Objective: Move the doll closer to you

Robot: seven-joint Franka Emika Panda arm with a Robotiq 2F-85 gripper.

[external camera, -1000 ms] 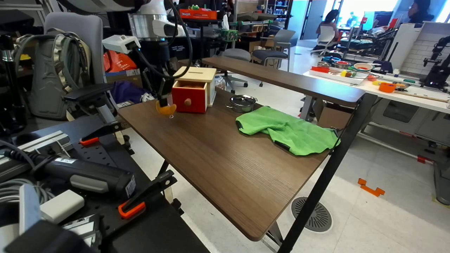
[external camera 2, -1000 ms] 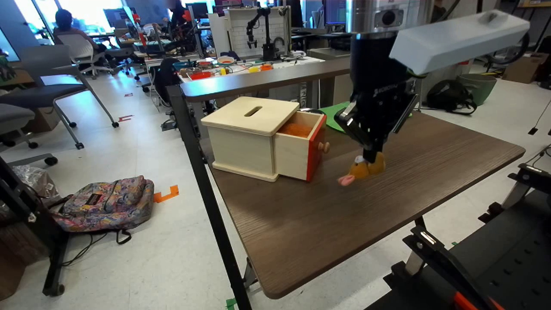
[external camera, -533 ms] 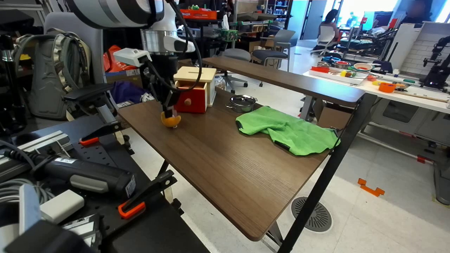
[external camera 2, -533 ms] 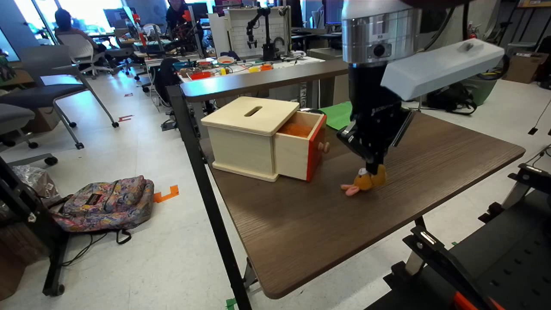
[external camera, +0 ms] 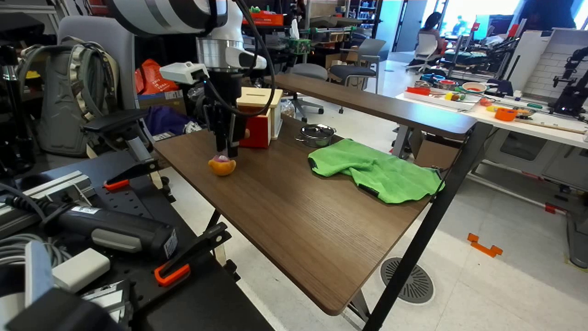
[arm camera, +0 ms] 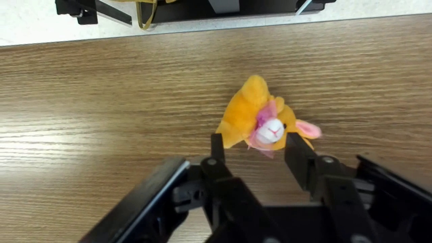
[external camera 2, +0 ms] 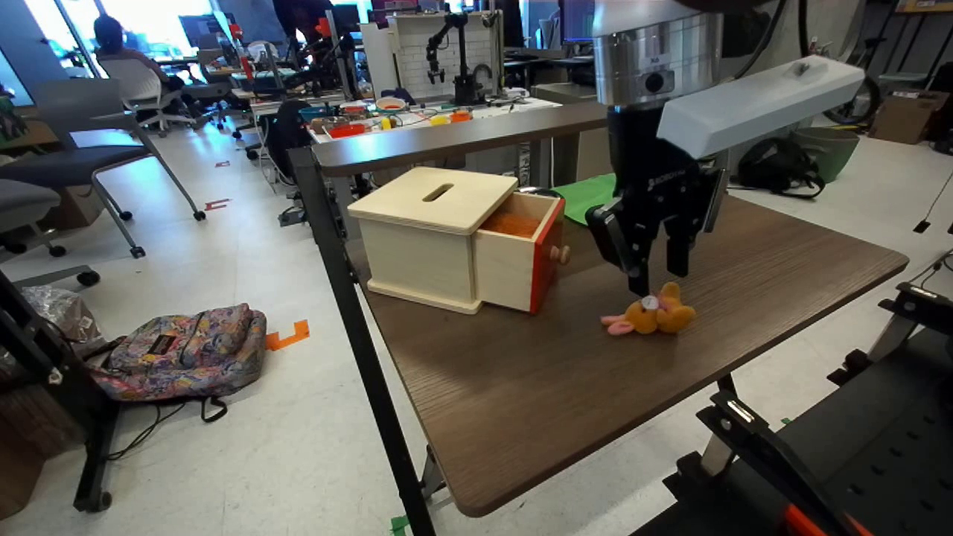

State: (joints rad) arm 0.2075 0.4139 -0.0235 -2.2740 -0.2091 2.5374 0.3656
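Note:
The doll is a small orange plush rabbit with pink ears, a white muzzle and a pink ribbon. It lies on its back on the brown table, seen in both exterior views [external camera: 222,167] [external camera 2: 646,316] and in the wrist view [arm camera: 241,111], with its face turned up. My gripper [external camera 2: 658,279] is open just above the doll, with a visible gap between fingertips and doll. In the wrist view the gripper [arm camera: 255,137] has its fingertips apart, overlapping the doll's near edge. Nothing is held between the fingers.
A wooden box [external camera 2: 417,246] with a red-fronted drawer [external camera 2: 547,257] pulled open stands close by. A lidded metal pot [external camera: 317,135] and a green cloth [external camera: 374,170] lie farther along the table. The table's edge [arm camera: 216,31] runs near the doll.
A second ago the gripper held the doll above the table. It moved down and set the doll on the table. The fingers have since opened and let the doll go.

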